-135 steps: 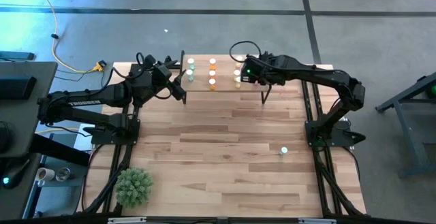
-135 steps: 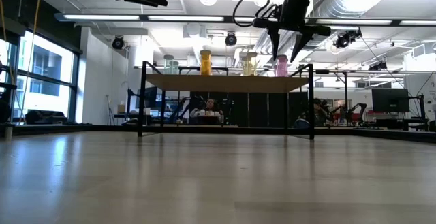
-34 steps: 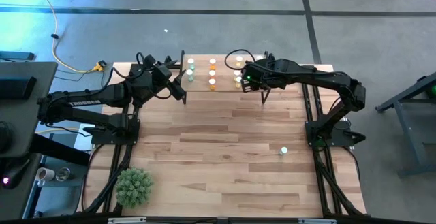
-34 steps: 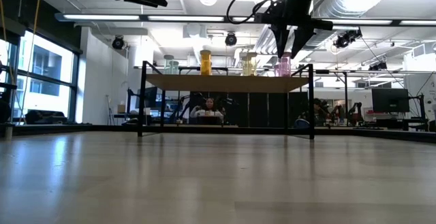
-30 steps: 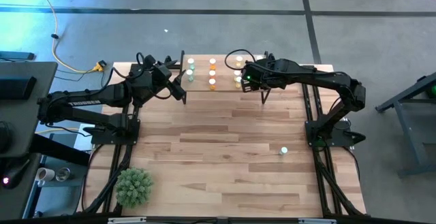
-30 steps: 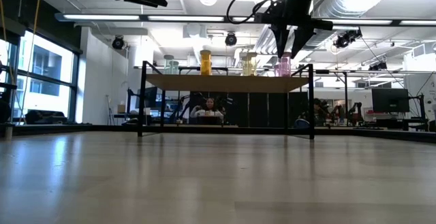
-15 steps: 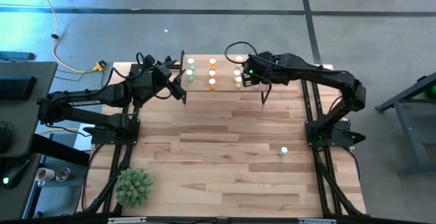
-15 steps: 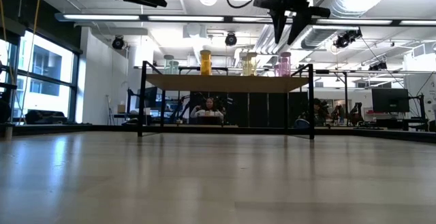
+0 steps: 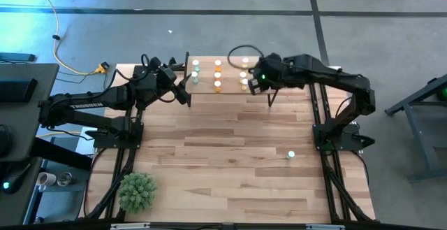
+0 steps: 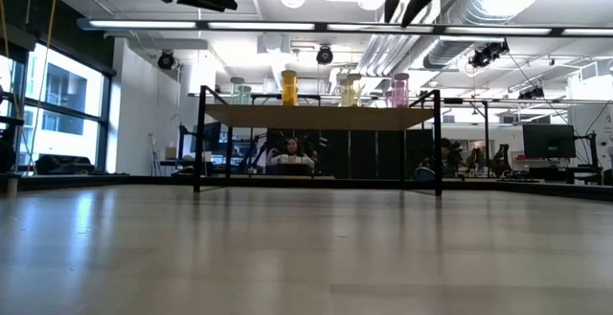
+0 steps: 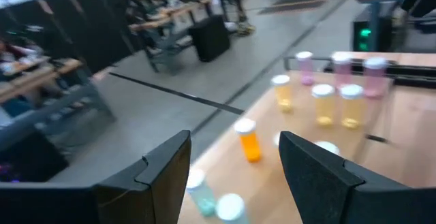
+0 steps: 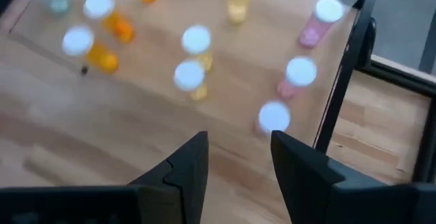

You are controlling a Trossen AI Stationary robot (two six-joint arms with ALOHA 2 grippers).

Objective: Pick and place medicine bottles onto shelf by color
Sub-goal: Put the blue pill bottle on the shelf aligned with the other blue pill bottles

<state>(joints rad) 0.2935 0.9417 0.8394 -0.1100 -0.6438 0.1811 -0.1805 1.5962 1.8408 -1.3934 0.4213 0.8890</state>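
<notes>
Fingers on my right gripper (image 12: pixel 235 166) are parted and empty, hanging above the shelf's (image 9: pixel 230 90) right end, over the pink bottles (image 12: pixel 300 74). Left gripper (image 11: pixel 231 169) fingers also spread, nothing in them, parked at the shelf's 9 o'clock edge, looking across the rows. Shelf sits at 12 o'clock on the surface (image 9: pixel 230 167), already carrying green, orange, yellow and pink bottles in columns, all upright with caps up. One medicine bottle (image 9: pixel 291 155) is off the shelf, standing alone on the surface at roughly 4 o'clock, near the right arm's base. From the right fingers it lies toward 6 o'clock, well apart; from the left fingers it is farther, right across the surface. Long axis looks vertical, so I judge a side-on or top-down pinch on the body fits. Right arm is the nearer one, I'd send that. Body colour of the stray I can't tell from overhead; cap glows greenish-white.
</notes>
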